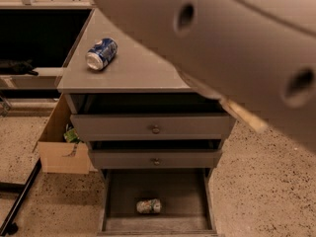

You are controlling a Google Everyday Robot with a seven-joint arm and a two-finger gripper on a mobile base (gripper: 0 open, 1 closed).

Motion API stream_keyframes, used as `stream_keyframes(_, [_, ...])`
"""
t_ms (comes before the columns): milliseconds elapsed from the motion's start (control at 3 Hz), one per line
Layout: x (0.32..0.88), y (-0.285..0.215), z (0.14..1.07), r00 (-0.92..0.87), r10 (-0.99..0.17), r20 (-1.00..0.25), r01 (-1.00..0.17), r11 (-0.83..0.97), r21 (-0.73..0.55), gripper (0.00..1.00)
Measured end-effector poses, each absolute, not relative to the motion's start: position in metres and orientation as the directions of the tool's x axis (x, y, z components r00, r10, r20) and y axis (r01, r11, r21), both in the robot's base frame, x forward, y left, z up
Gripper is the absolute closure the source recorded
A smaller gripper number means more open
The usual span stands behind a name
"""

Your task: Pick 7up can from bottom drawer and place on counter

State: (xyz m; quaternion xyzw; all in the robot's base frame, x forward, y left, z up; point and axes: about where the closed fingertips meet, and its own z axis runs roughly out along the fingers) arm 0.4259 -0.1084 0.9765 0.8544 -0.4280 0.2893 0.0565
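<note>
Filling the upper right of the view, nearest of all, a broad blurred stretch of the arm (247, 43) with two dark holes hides that side of the scene. I cannot pick the hand out of that mass, so I cannot tell whether it is open or closed. It seems to be high on the right, above the level of the surface.

Below and to the left, the bottom drawer (180, 191) stands pulled out toward the viewer. The 7up can (149, 206) lies on its side on the drawer floor, near the front and about midway between the walls, touching neither. Its long axis runs left to right. The coming move turns on this: the can lies well below the arm and to its left, so I judge the hand must come down past the two upper drawers and close across the can's short width. Its body is silvery with a hint of green; no lettering can be read.

Above it, the middle drawer (156, 161) and top drawer (155, 129) each carry a round knob and sit slightly open. A cardboard box (59, 154) stands on the floor to the left.

Farther back, the surface (143, 70) carries a blue and white can (101, 54) lying on its side at a slant, its brand unreadable.
</note>
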Motion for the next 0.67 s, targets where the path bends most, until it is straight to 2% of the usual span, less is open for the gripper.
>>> stream_keyframes(333, [0.408,-0.115,0.958,0.511,-0.649,0.563,-0.745,-0.662,-0.087,0.00])
stream_keyframes(667, [0.428,-0.072,0.939,0.571,-0.658,0.492,-0.721,-0.688,-0.083,0.00])
